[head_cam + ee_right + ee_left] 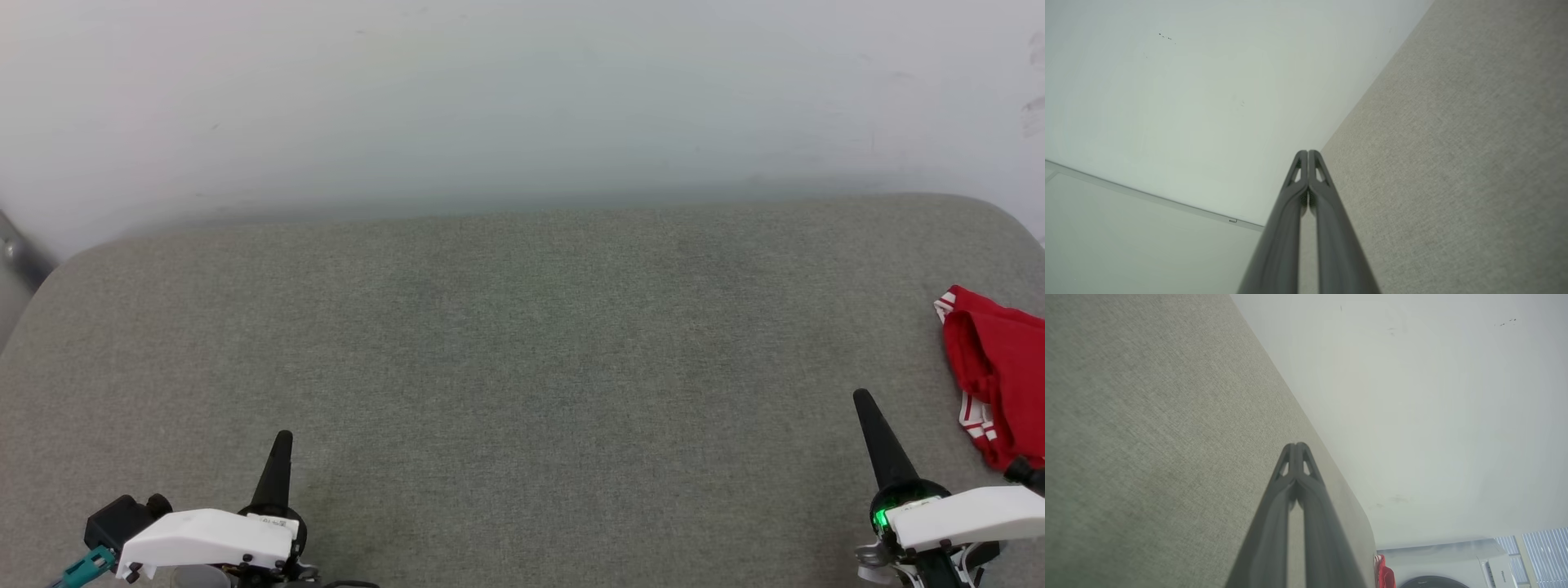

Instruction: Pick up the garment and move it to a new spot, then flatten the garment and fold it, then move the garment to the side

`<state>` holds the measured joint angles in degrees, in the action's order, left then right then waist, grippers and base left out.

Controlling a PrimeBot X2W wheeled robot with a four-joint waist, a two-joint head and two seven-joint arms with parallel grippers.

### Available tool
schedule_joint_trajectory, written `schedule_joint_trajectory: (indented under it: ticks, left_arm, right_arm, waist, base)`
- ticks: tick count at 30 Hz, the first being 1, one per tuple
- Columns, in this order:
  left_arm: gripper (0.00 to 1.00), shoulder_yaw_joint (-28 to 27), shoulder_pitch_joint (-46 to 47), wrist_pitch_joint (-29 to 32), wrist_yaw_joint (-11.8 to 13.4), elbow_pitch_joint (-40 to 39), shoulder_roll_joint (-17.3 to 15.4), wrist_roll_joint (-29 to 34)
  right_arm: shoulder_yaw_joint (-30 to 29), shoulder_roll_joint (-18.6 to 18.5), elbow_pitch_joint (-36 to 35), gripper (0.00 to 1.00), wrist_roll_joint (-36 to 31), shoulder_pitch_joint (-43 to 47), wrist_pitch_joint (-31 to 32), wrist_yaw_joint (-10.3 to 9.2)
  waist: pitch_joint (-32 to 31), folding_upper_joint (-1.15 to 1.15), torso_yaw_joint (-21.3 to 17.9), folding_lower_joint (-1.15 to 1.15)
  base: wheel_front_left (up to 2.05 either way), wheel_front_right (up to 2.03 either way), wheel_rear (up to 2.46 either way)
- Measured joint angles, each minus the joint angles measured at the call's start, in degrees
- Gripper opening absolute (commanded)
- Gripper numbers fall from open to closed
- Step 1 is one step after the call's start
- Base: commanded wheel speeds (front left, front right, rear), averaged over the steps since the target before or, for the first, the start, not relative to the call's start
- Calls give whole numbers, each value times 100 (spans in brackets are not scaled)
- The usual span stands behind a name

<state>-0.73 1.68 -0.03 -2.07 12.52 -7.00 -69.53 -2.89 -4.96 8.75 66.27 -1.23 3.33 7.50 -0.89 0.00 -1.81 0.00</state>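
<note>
1. The left gripper (281, 447) is sitting at the lower left of the head view, over the near part of the grey fabric-covered bench (522, 343). Its two dark fingers are pressing together at the tips and are gripping nothing. The left wrist view is showing the same closed pair over bare fabric.

2. The right gripper (865, 407) is sitting at the lower right of the head view. Its fingers are likewise meeting at the tips, with nothing between them. A green light is glowing at its base.

3. The garment (1000, 367) is lying bunched at the far right of the bench, partly cut off by the edge of the head view. Red fabric and red-and-white striped trim are showing. It is lying near the right gripper, on its outer side, and the fingertips are standing apart from it.

4. In the left wrist view, a small red part of the garment is showing at the bench's edge, with a white appliance (1453, 559) with a dark round door beyond it.

5. A pale wall (522, 98) is running behind the bench.
</note>
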Motion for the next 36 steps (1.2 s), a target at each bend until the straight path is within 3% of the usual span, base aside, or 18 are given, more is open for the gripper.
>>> schedule_joint_trajectory:
  ticks: [36]
  left_arm:
    - [0,-383,271,439,-352,99,261,-1505]
  right_arm:
    - [-183,96,344,0,1769,-317,158,0]
  waist:
    - [65,0,111,-1]
  base:
    - [0,0,0]
